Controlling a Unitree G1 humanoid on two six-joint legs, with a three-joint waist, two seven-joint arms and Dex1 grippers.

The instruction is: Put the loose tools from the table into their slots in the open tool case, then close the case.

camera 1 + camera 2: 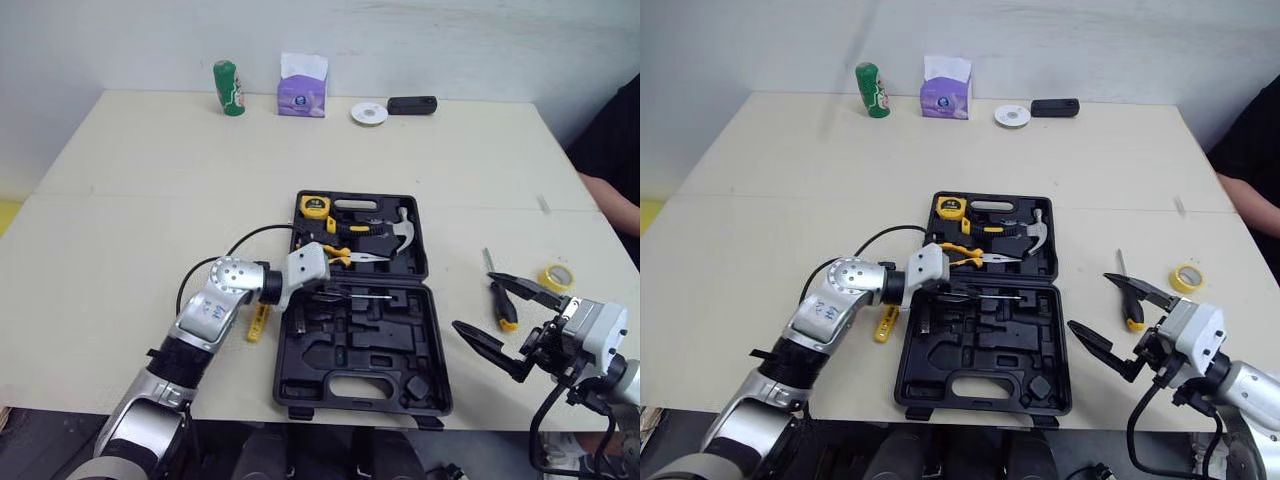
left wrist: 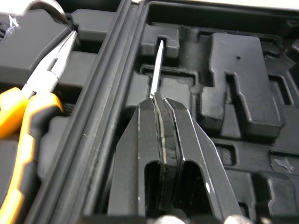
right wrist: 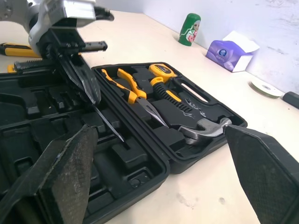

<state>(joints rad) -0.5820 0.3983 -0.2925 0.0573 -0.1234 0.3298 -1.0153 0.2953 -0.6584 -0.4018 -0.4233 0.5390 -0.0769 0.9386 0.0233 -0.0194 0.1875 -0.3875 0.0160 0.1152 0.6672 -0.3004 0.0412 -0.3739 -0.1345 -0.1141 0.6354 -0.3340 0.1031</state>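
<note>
My left gripper (image 2: 158, 99) has its fingers pressed together on a thin silver metal shaft (image 2: 157, 70), which I take for a screwdriver's. Its tip reaches ahead of the fingertips into a narrow groove of the open black plastic tool case (image 1: 436, 340), so I judge this one nearly seated. Beyond those fingers, in the far half, the yellow tape measure (image 1: 315, 206), yellow-handled pliers (image 1: 345, 256) and steel claw hammer (image 1: 398, 232) already sit in their slots. My right gripper (image 1: 473, 300) hangs beside the case, fingers spread wide and empty. Just past its far finger lie a black-and-yellow-handled screwdriver (image 1: 506, 315) and a yellow tape roll (image 1: 557, 276). A short yellow-and-black tool (image 1: 258, 322) lies back by the left wrist, outside the case. Those remain to be stowed, then the lid.
</note>
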